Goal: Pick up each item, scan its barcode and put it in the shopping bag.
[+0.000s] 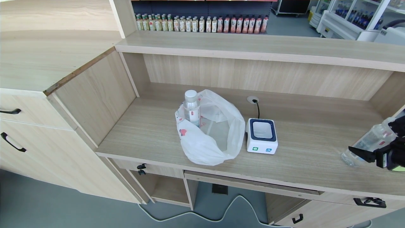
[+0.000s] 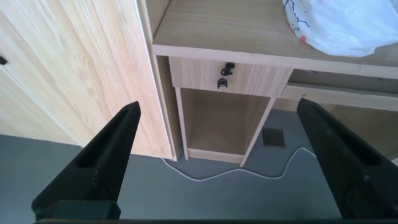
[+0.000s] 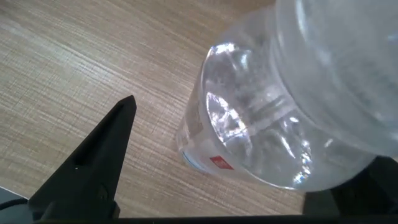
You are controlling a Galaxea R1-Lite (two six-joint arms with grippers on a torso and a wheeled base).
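Now the right claw (image 1: pixel 371 136) stands open around the water bottle (image 3: pixel 261 124) standing on the table (image 1: pixel 316 142), the left claw (image 2: pixel 219 104) open too.

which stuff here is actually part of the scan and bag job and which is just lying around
Part of the job:
shopping bag
bottle in the bag
scanner
second bottle, far right

Just lying about:
row of drinks on the shelf behind
key in the drawer lock
display fridges
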